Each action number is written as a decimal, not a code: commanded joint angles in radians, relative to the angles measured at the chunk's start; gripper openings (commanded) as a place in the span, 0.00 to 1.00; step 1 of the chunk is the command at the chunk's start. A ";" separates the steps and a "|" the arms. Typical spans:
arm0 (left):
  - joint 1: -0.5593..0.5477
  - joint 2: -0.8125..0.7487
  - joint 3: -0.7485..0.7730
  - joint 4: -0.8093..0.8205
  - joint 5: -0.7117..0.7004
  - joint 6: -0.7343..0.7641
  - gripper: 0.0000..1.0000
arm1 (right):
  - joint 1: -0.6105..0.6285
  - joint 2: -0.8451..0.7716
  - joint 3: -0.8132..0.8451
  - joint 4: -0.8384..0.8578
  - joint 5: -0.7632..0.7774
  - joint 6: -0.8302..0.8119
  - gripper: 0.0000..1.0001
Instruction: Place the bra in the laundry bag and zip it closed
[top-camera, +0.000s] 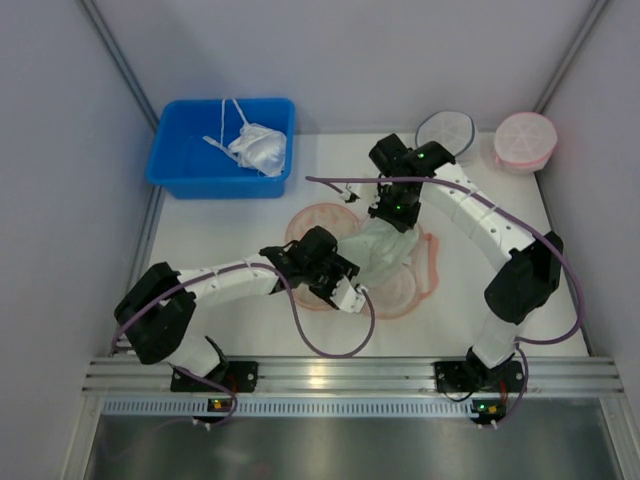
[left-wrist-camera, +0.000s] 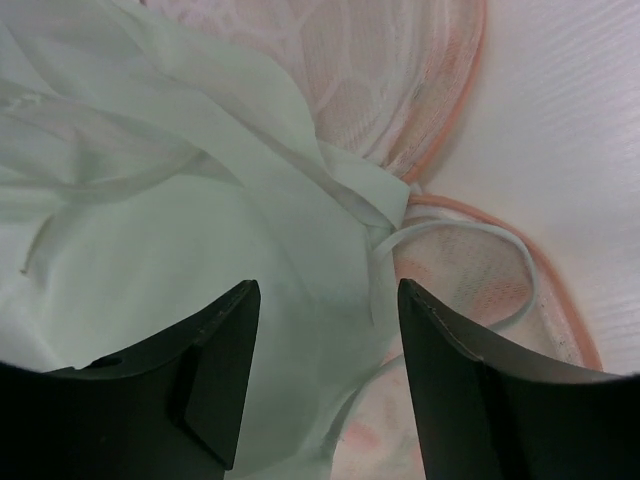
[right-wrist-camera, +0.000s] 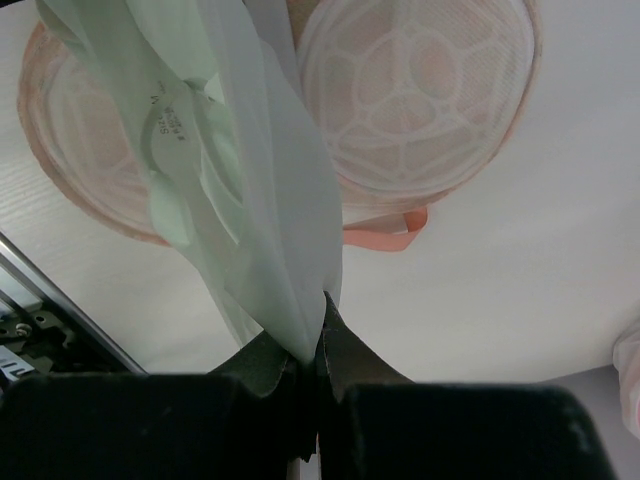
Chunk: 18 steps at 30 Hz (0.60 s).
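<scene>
The pale greenish-cream bra (top-camera: 385, 245) hangs over the open peach-pink laundry bag (top-camera: 425, 265), whose mesh-lined halves lie flat on the table. My right gripper (top-camera: 392, 213) is shut on the bra's far edge and holds it up; in the right wrist view the fabric (right-wrist-camera: 260, 200) drapes from the closed gripper (right-wrist-camera: 318, 345) above the bag's cups (right-wrist-camera: 420, 90). My left gripper (top-camera: 345, 285) is open, low over the bra's near side; in the left wrist view the gripper (left-wrist-camera: 325, 385) straddles the bra cloth (left-wrist-camera: 150, 280) beside the bag's pink rim (left-wrist-camera: 450, 140).
A blue bin (top-camera: 180, 160) at the back left holds a brighter white bra (top-camera: 258, 148). A round white mesh pouch (top-camera: 447, 132) and a round pink mesh pouch (top-camera: 525, 140) stand at the back right. Enclosure walls ring the table.
</scene>
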 joint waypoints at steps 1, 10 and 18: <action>0.032 0.049 0.056 0.024 0.034 -0.048 0.63 | -0.009 0.003 0.030 -0.094 -0.006 0.009 0.00; 0.044 0.053 0.177 -0.157 0.136 -0.136 0.01 | -0.023 -0.007 0.041 -0.089 0.041 -0.004 0.00; 0.032 -0.056 0.386 -0.188 0.354 -0.553 0.00 | -0.063 -0.020 0.067 -0.106 0.124 -0.067 0.00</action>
